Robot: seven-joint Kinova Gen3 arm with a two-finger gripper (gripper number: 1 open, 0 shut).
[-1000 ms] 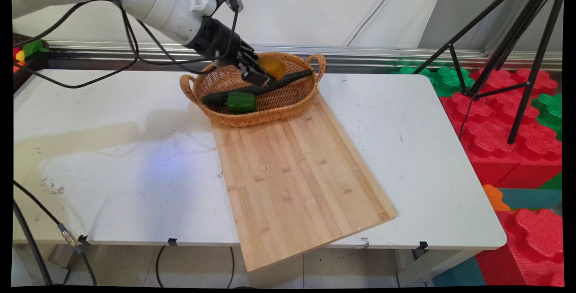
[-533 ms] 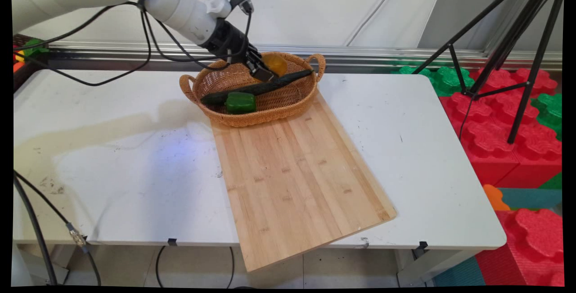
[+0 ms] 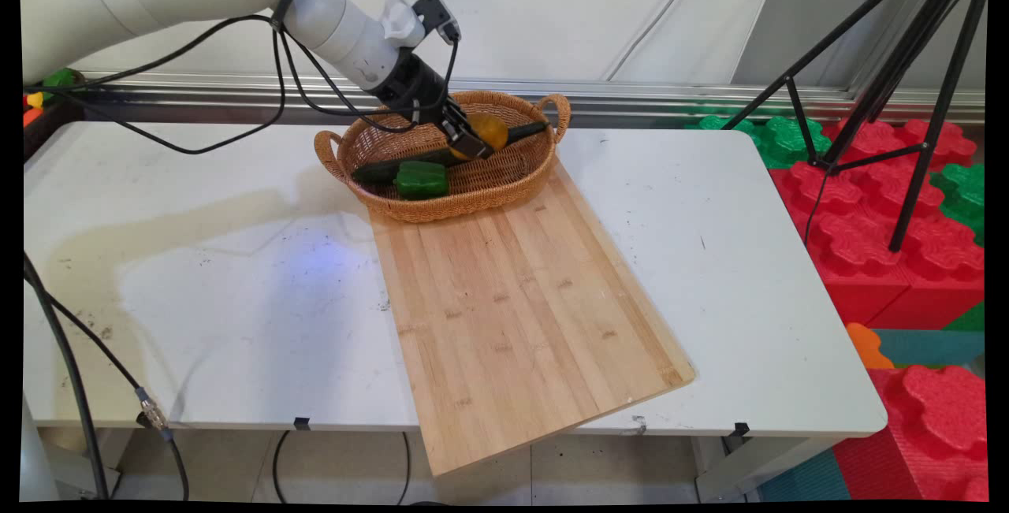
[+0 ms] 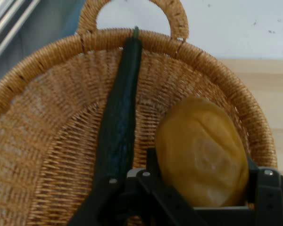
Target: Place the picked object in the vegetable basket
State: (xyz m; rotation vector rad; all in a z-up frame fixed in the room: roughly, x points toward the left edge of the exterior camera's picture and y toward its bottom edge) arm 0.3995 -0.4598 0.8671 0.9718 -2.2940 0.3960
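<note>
**Currently: gripper in the basket, holding a yellow fruit**

- Gripper (image 3: 471, 144): black, two-fingered, reaching down from the upper left into the basket. Its fingers (image 4: 266, 188) are sitting on either side of the yellow fruit and appear to be gripping it; the fruit is filling the gap between them.
- Yellow fruit (image 4: 203, 153): rounded, dull yellow, held in the gripper over the right part of the basket, just beside the cucumber.
- Cucumber (image 3: 441, 157): long and dark green, lying slantwise across the basket with its far tip resting on the rim near the right handle. It is running right alongside the gripper's left finger and crowding that side of the hold.
- Green pepper (image 3: 422, 180): sitting at the near side of the basket, touching the cucumber, apart from the gripper.
- Basket (image 3: 378, 143): woven, oval, two handles, standing at the far end of the board.
- Board (image 3: 520, 300): pale wood, lying slantwise on the table, its near corner hanging over the edge.
- Table (image 3: 749, 261): white, scuffed.
- Cables (image 3: 236, 95): black, hanging from the arm.
</note>
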